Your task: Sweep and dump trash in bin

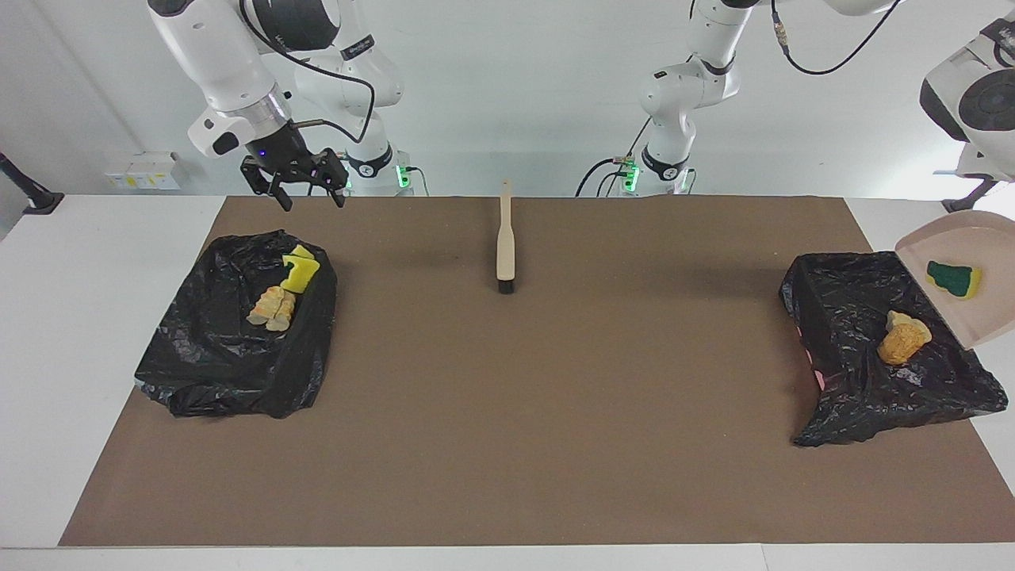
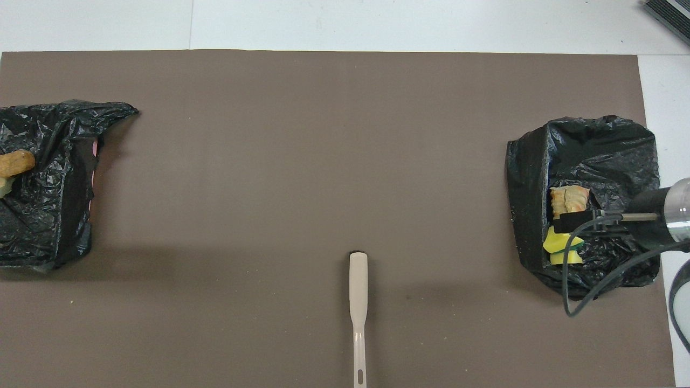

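The beige dustpan hangs steeply tilted over the black-lined bin at the left arm's end. A yellow sponge chunk with a green face still lies on it. Tan bread-like lumps lie in that bin, and two of these lumps show in the overhead view. My left gripper is out of view past the pan's handle. My right gripper is open and holds nothing, up over the other bin.
That bin holds a yellow sponge and tan lumps. A beige brush lies on the brown mat midway between the arms, nearer to the robots. In the overhead view the right arm reaches over its bin.
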